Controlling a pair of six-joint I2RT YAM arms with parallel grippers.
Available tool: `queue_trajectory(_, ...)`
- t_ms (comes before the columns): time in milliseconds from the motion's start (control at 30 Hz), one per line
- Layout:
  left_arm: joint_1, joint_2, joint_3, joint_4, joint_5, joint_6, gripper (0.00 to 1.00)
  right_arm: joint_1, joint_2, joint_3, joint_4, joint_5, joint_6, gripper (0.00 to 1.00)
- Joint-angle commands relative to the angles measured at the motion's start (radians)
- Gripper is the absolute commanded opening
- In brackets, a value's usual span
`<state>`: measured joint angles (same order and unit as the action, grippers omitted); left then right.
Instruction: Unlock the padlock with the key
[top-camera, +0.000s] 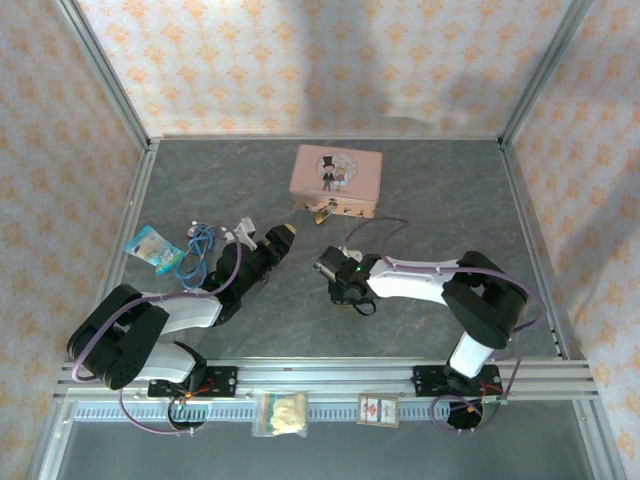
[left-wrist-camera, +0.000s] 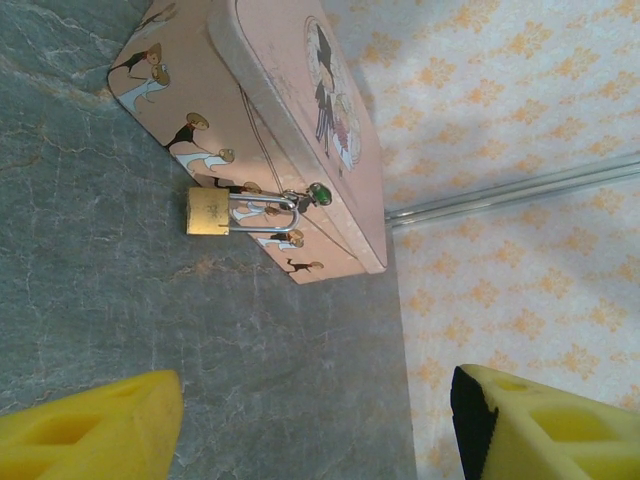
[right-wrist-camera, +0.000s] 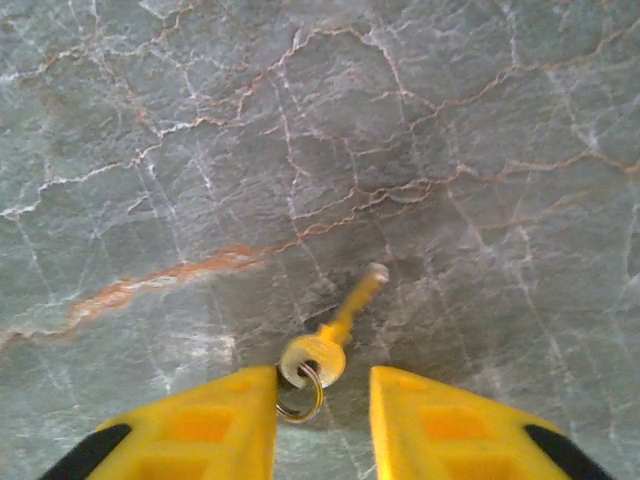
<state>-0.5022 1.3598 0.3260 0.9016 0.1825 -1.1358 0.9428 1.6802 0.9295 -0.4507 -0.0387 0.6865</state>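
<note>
Closer, key (right-wrist-camera: 339, 325) between right jaws

Lighting is even and diffuse from overhead, with no harsh glare. Top view: a broad soft shadow darkens the orange-patterned wallpaper back wall (top-camera: 350, 70) at 12 o'clock. Left wrist view: the small brass padlock with silvery shackle (left-wrist-camera: 208, 212) is sharp, with faint highlights on the shackle. The left gripper's yellow plastic fingertips (left-wrist-camera: 90, 430) at 7 and 5 o'clock are blurred. Right wrist view: the slim brass-coloured key (right-wrist-camera: 340, 325) is slightly soft and casts a faint shadow on the grey marbled tabletop (right-wrist-camera: 150, 150).
</note>
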Motion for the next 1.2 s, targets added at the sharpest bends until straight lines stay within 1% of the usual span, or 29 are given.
queue_trajectory(0, -0.004, -0.022, -0.007, 0.018, -0.011, 0.0, 0.7, 0.006, 0.039, -0.009, 0.032, 0.031, 0.009, 0.19)
queue_trajectory(100, -0.004, -0.022, -0.007, 0.023, -0.011, -0.002, 0.7, 0.005, 0.028, -0.017, 0.029, 0.045, -0.005, 0.09)
queue_trajectory(167, -0.004, -0.021, -0.01, 0.029, -0.011, -0.003, 0.7, 0.005, 0.017, -0.021, 0.04, 0.048, -0.032, 0.0)
queue_trajectory(267, -0.005, -0.018, -0.013, 0.036, -0.002, -0.011, 0.7, -0.004, -0.01, -0.023, 0.071, 0.049, -0.135, 0.0)
queue_trajectory(333, -0.005, -0.015, -0.018, 0.047, 0.009, -0.027, 0.7, -0.025, -0.038, -0.021, 0.1, 0.024, -0.235, 0.0)
queue_trajectory(400, -0.01, -0.009, -0.025, 0.064, 0.023, -0.052, 0.7, -0.053, -0.074, -0.011, 0.13, -0.026, -0.342, 0.0)
queue_trajectory(500, -0.035, 0.008, -0.027, 0.092, 0.039, -0.098, 0.7, -0.097, -0.13, 0.011, 0.173, -0.137, -0.485, 0.0)
queue_trajectory(600, -0.074, 0.045, -0.022, 0.125, 0.046, -0.153, 0.7, -0.122, -0.153, 0.052, 0.169, -0.226, -0.591, 0.0)
queue_trajectory(667, -0.094, 0.08, -0.022, 0.166, 0.056, -0.211, 0.69, -0.13, -0.154, 0.076, 0.163, -0.264, -0.63, 0.0)
queue_trajectory(800, -0.12, 0.169, -0.027, 0.325, 0.081, -0.349, 0.69, -0.137, -0.14, 0.115, 0.161, -0.318, -0.666, 0.0)
queue_trajectory(933, -0.127, 0.276, -0.03, 0.477, 0.106, -0.463, 0.69, -0.138, -0.137, 0.127, 0.19, -0.353, -0.655, 0.0)
queue_trajectory(1167, -0.147, 0.449, -0.051, 0.748, 0.103, -0.661, 0.72, -0.137, -0.147, 0.117, 0.261, -0.38, -0.626, 0.0)
